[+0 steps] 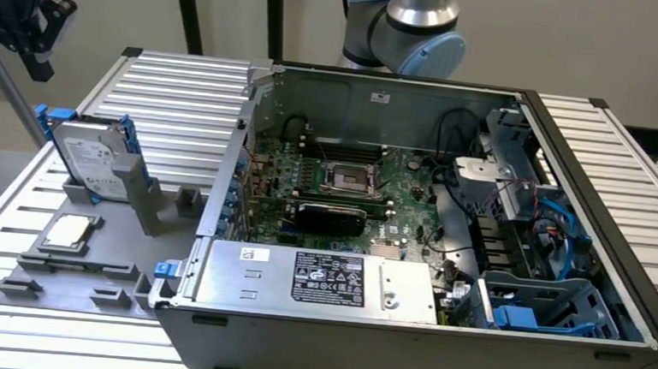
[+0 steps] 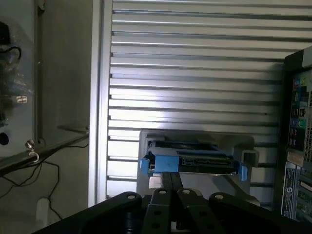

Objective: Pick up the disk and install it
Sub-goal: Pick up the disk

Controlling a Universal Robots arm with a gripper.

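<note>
Disk (image 2: 191, 162) stands on its thin edge in a grey stand (image 2: 161, 139), right in front of the pincer (image 2: 171, 181), a bit away and not touched. The pincer is squeezed closed and holds nothing. The disk looks hard and stiff, a little heavy, with smooth metal that could slip, and it would hate bumps. The blue frame (image 2: 158, 161) on its sides looks like the best place to pinch. The open computer (image 2: 297, 122) sits off to one side.
</note>
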